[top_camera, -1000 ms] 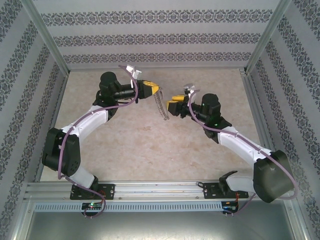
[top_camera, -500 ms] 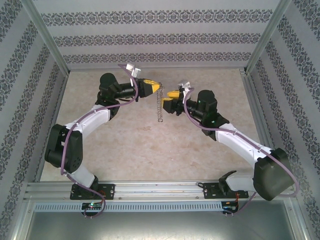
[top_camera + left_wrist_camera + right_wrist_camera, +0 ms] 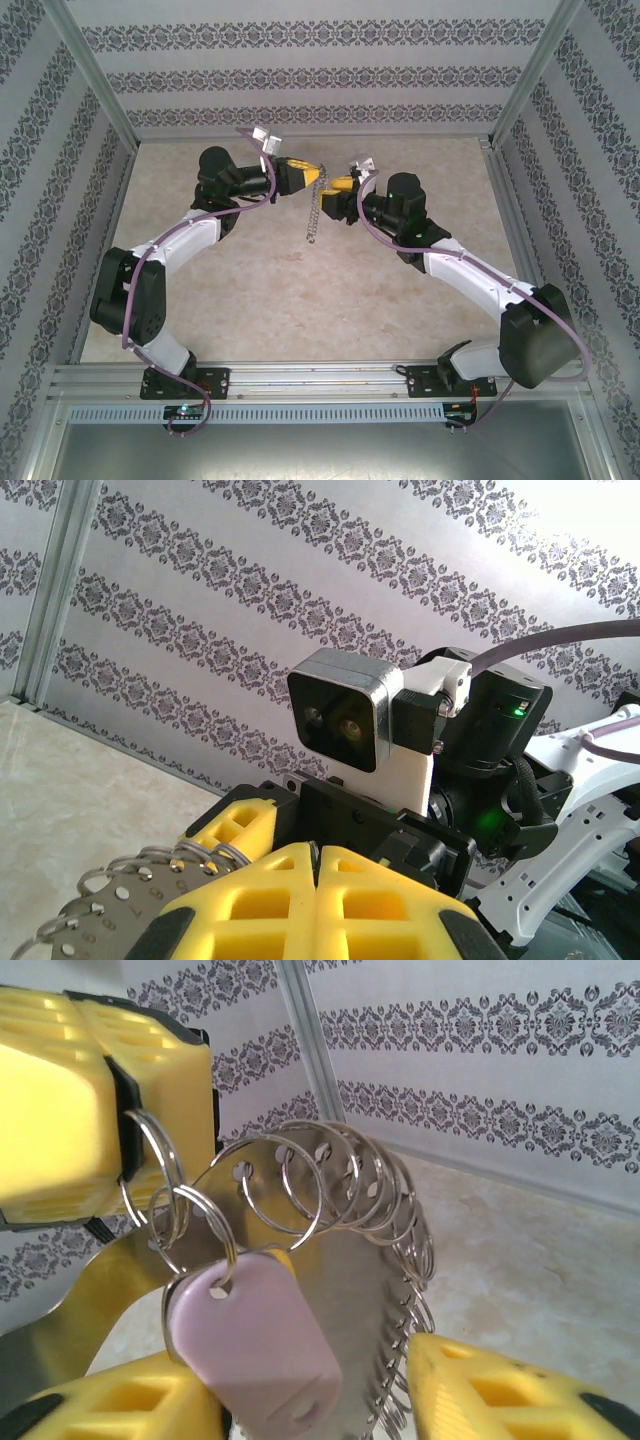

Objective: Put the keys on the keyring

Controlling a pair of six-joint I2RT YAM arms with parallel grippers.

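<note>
Shiny silvery metal keyring point(image 3: 345, 1290), matt lilac plastic key point(image 3: 255, 1345) (smooth-faced), matt yellow plastic fingers point(image 3: 500, 1390)

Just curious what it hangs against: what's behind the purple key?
The silvery, loop-edged keyring. The key covers its lower middle, and the key's own blade cannot be seen.

The keyring point(image 3: 365, 1300) runs off the right wrist view's bottom edge.
</note>
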